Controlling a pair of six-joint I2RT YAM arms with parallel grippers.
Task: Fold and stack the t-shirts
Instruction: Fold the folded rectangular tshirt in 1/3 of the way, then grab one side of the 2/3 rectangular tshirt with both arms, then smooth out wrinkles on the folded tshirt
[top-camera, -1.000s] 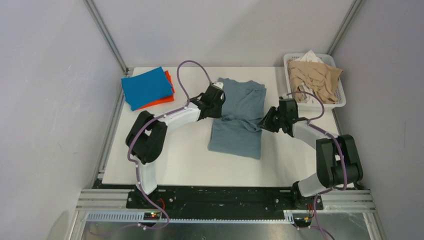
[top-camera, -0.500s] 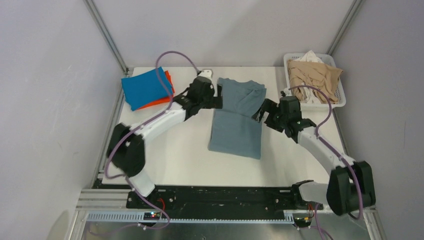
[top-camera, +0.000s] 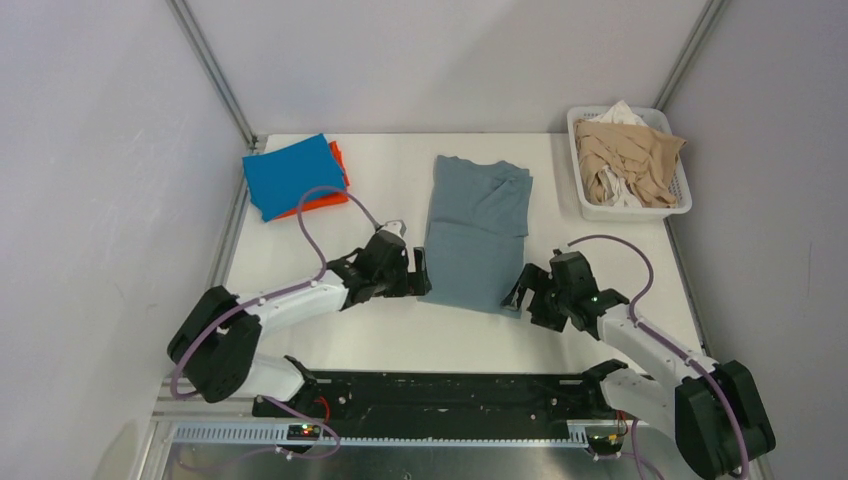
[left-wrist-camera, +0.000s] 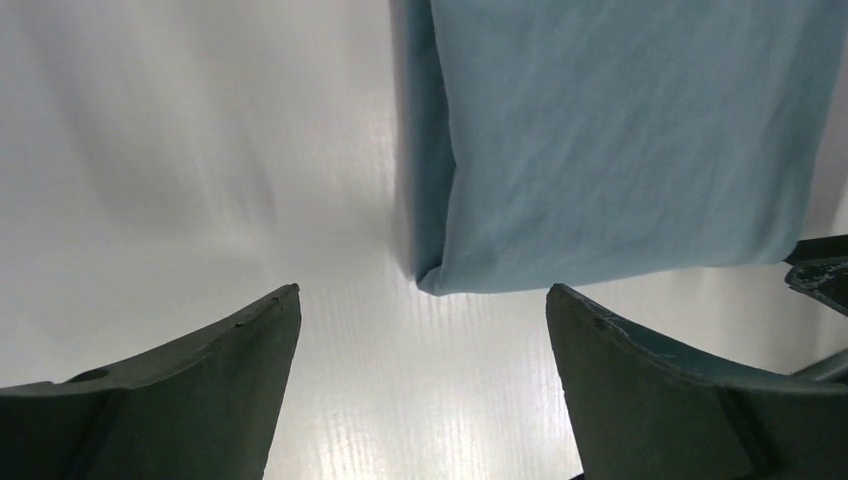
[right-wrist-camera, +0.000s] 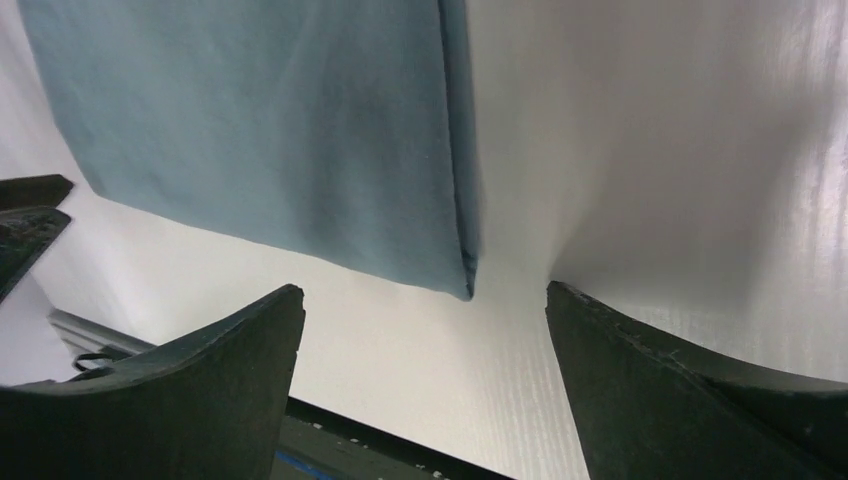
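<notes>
Roughly two-thirds done, by my reading. From the top camera, the bright blue t-shirt (top-camera: 293, 175) lies folded on the orange t-shirt (top-camera: 322, 205) at the far left corner of the worktop (top-camera: 330, 335), so that pair looks finished and stacked. The grey-blue t-shirt (top-camera: 478, 235) lies mid-worktop as a long narrow strip, sleeves already folded in, collar end far and hem end near. It is well apart from the stack. The left tool (top-camera: 418, 275) sits just beside its near left corner and the right tool (top-camera: 520, 292) just beside its near right corner. A basket (top-camera: 682, 208) of beige and white garments stands at the far right, no part of this job.

At the left wrist, both fingers (left-wrist-camera: 190, 400) are spread wide with nothing between them. The shirt's doubled hem corner lies just ahead on bare worktop.

At the right wrist, the mirror picture: fingers (right-wrist-camera: 680, 400) parted and empty, the other hem corner just ahead. Whether the tips touch the worktop I cannot tell from here.

What seems left is gripping both hem corners, folding the strip crosswise towards the collar, perhaps once more, then carrying it onto the blue and orange stack.
</notes>
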